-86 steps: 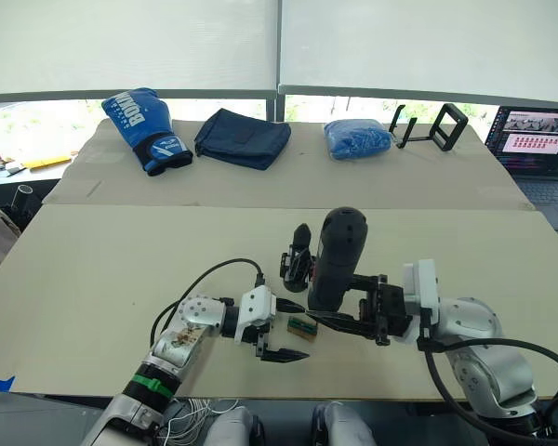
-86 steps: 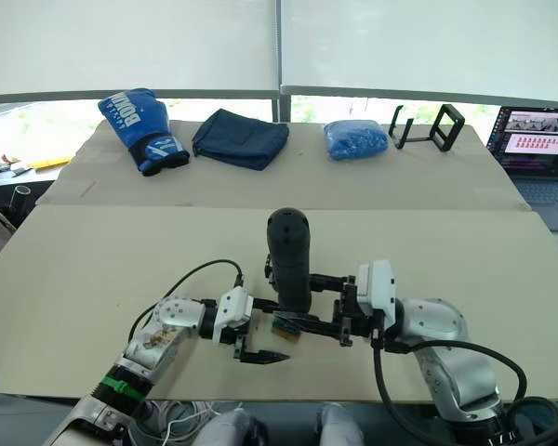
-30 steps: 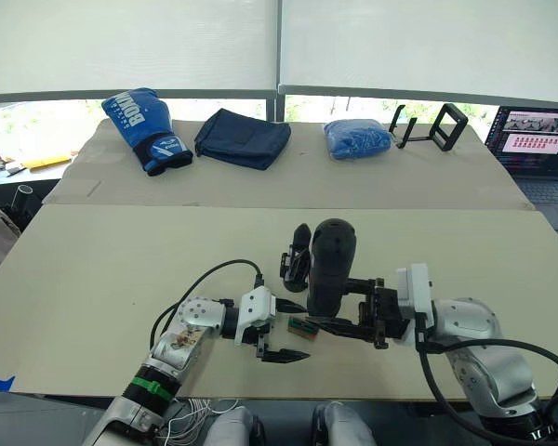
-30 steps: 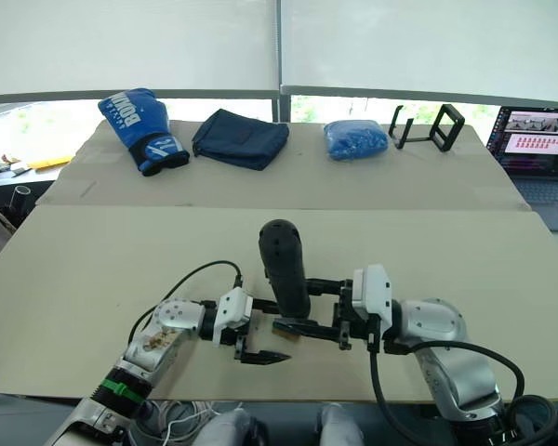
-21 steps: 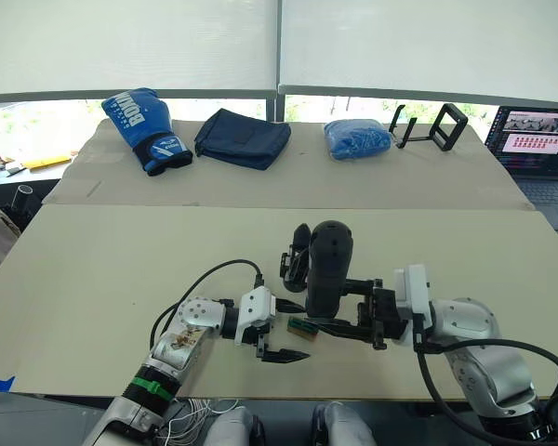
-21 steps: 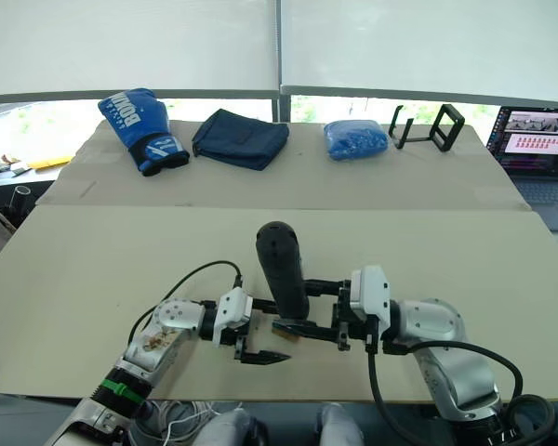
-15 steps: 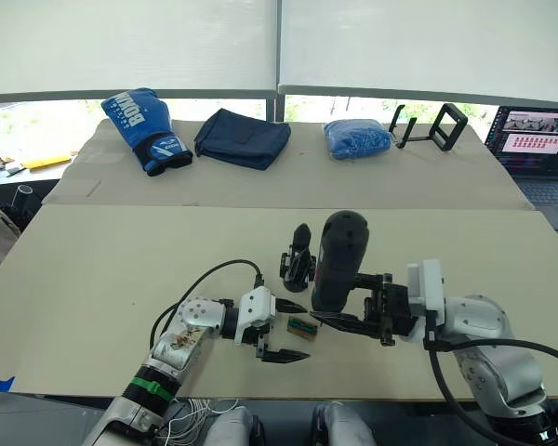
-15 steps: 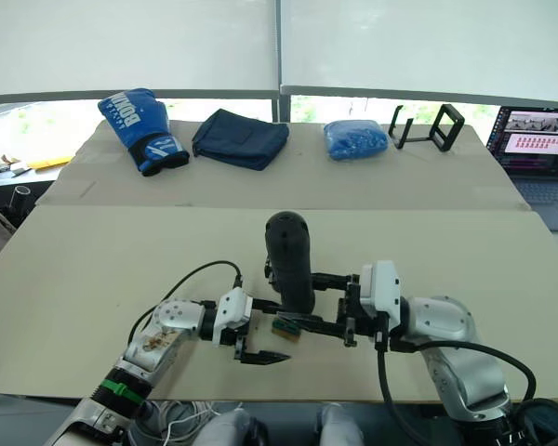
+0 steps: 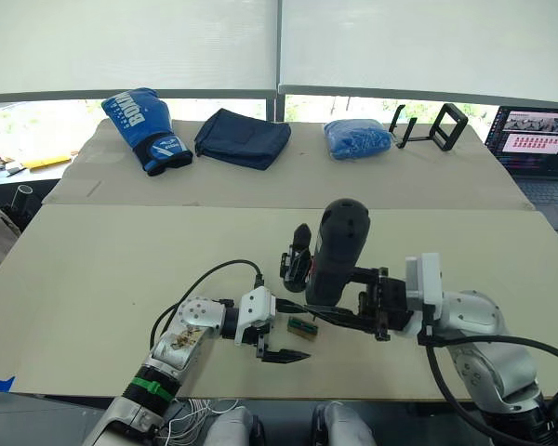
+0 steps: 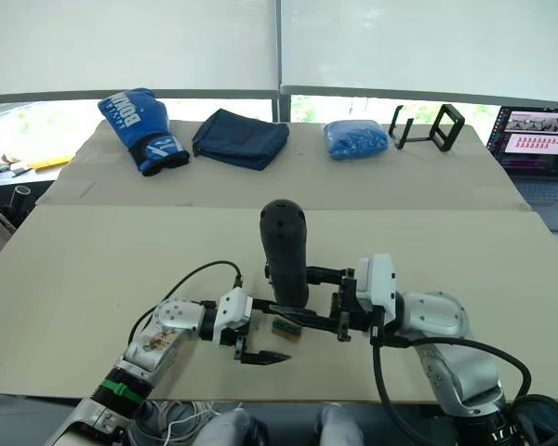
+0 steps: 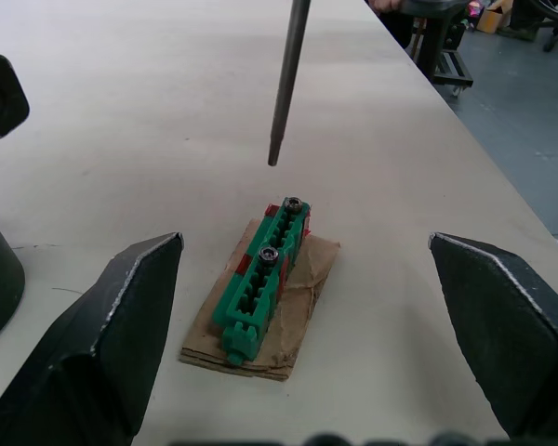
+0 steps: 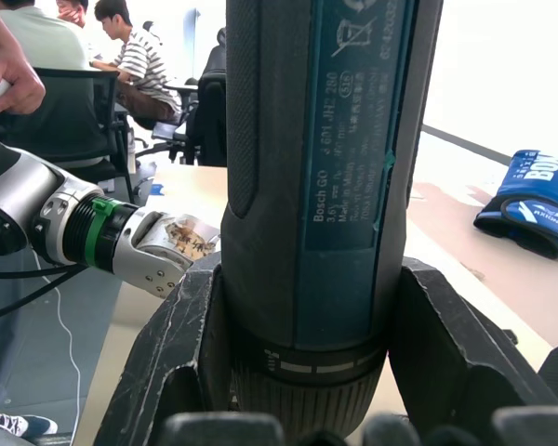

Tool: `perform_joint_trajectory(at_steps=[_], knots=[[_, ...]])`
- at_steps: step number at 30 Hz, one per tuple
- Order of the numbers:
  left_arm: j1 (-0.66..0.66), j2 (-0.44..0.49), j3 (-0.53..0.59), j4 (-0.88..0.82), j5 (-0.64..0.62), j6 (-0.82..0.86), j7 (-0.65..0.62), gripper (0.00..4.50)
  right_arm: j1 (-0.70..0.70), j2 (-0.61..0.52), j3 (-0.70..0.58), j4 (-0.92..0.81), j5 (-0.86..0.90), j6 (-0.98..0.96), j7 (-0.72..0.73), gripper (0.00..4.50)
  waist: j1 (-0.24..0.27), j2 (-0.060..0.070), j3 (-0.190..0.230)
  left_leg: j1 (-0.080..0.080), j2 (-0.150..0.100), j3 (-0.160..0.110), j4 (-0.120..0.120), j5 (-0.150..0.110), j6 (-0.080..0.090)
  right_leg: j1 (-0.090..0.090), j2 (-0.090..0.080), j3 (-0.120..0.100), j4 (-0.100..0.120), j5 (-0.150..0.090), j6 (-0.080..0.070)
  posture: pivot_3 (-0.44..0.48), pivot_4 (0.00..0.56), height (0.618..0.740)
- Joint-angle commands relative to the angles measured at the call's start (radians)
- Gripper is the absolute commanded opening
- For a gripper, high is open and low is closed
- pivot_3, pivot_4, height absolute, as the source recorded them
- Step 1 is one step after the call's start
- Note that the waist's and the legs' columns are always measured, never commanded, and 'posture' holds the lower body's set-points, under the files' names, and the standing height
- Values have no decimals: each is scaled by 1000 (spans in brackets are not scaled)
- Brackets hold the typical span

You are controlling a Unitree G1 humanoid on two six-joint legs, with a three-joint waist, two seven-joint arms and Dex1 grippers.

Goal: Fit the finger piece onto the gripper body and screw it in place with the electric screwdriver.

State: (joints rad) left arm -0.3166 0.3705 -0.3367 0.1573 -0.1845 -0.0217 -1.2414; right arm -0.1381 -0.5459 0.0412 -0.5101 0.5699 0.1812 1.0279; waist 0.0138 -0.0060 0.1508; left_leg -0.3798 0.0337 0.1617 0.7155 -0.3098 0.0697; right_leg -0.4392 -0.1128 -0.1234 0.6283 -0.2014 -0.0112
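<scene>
My right gripper is shut on the electric screwdriver, a thick black cylinder held nearly upright with its rounded end on top. Its thin metal bit points down just above a small green block that holds two screws and lies on brown card. Right behind the screwdriver stands the gripper body, one pointed finger sticking up. My left gripper rests on the table, open, with the green block between its fingers. The finger piece is in view.
At the table's far edge lie a blue boxing glove, a dark blue cloth, a blue bag and a black stand. A laptop sits at far right. People sit at chairs beyond the table.
The right gripper swung the screwdriver slightly left and lower, then back right and a little higher. The left gripper and the green block have stayed put.
</scene>
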Motion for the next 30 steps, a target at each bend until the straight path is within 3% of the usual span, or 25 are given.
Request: perform_joint_trajectory(at_steps=[1, 30], knots=[[12, -1, -19, 14, 2, 5, -6, 4500, -5, 4, -8, -33, 15, -18, -9, 1933, 0, 0, 0, 0, 0, 0, 0, 0, 0, 0, 0, 0, 0, 0, 0, 0, 150, 740], [11, 2, -18, 10, 2, 9, -7, 4500, 5, -3, 4, -26, 13, -5, -16, 1933, 0, 0, 0, 0, 0, 0, 0, 0, 0, 0, 0, 0, 0, 0, 0, 0, 150, 740]])
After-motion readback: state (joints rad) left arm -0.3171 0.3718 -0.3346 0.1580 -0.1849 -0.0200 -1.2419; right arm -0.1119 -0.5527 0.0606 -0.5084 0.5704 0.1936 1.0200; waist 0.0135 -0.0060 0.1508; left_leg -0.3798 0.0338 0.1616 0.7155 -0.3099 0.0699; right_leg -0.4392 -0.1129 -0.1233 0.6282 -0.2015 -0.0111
